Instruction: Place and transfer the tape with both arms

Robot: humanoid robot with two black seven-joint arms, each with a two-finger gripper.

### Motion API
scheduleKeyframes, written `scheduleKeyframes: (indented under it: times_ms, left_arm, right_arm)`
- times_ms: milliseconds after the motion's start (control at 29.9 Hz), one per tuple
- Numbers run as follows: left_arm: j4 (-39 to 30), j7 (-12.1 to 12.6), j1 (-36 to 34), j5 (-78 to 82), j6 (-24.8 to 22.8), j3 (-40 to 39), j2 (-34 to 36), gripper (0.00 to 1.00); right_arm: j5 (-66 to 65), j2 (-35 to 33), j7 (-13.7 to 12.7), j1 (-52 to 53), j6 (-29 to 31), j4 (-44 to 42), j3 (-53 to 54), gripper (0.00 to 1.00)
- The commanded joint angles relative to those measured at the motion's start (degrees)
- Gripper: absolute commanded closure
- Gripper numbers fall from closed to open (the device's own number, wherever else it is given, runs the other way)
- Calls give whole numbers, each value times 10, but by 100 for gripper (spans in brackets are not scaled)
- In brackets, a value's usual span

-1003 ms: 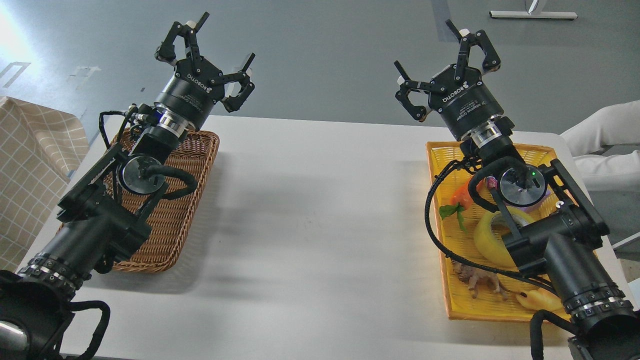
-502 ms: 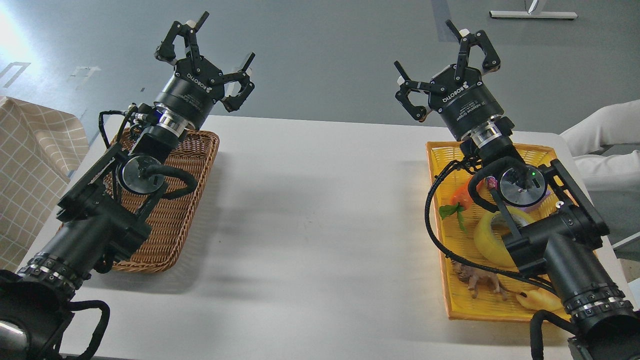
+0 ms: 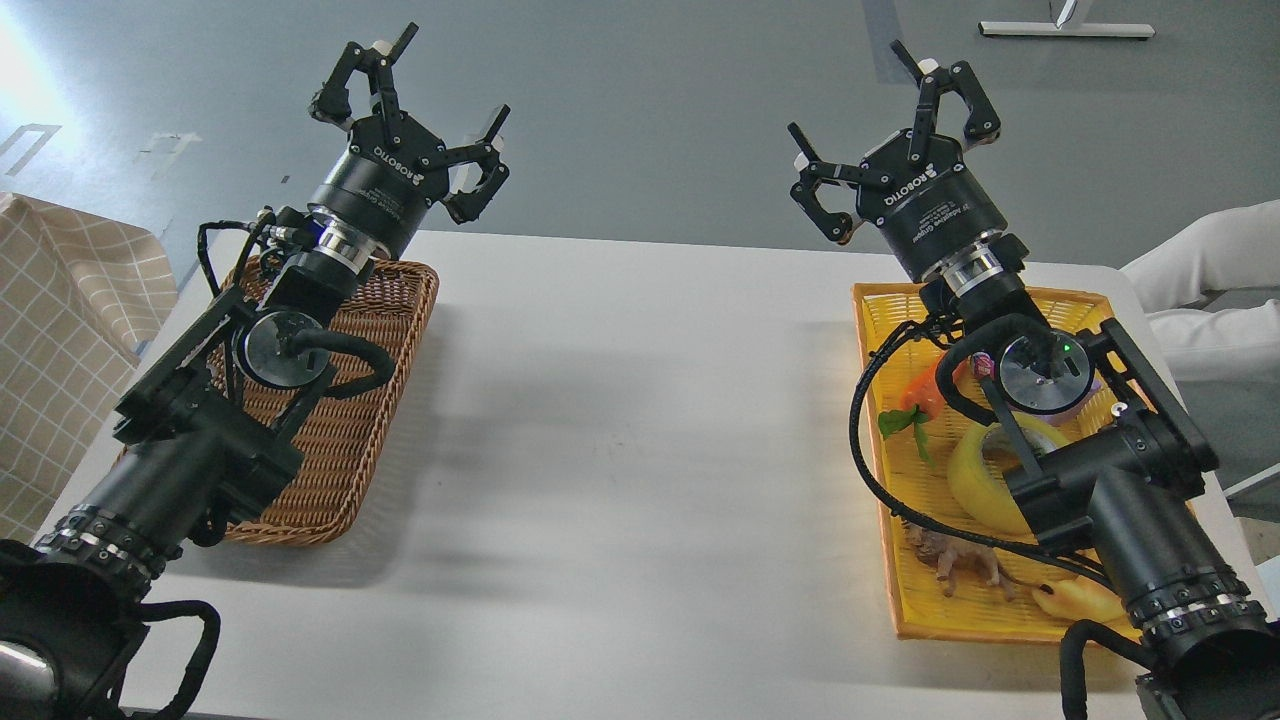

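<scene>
The tape, a wide yellow roll with a grey-white core, lies in the yellow tray on the right, partly hidden behind my right arm. My right gripper is open and empty, raised high above the tray's far end and well away from the tape. My left gripper is open and empty, raised above the far end of the brown wicker basket on the left.
The yellow tray also holds an orange toy with green leaves, a brown toy animal and a yellow croissant-shaped toy. A white table lies between basket and tray. A checked cloth is at the left, a person's white sleeve at the right.
</scene>
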Motion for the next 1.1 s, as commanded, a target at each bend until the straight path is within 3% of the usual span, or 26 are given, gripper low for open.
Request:
scheduleKeyframes:
  times_ms: [0, 234, 635, 1070]
  left_arm:
    - [0, -1, 2, 0, 0, 0, 0, 2]
    - [0, -1, -1, 0, 0, 0, 3, 2]
    - [0, -1, 0, 1, 0, 1, 0, 2]
    - [0, -1, 1, 1, 0, 1, 4, 2]
  right_arm:
    - [0, 0, -1, 1, 0, 1, -1, 0]
    - [-9, -33, -2, 15, 0, 2, -25, 0]
    - [-25, -151, 0, 55, 0, 38, -205, 0]
    - [-202, -274, 0, 127, 0, 96, -340, 0]
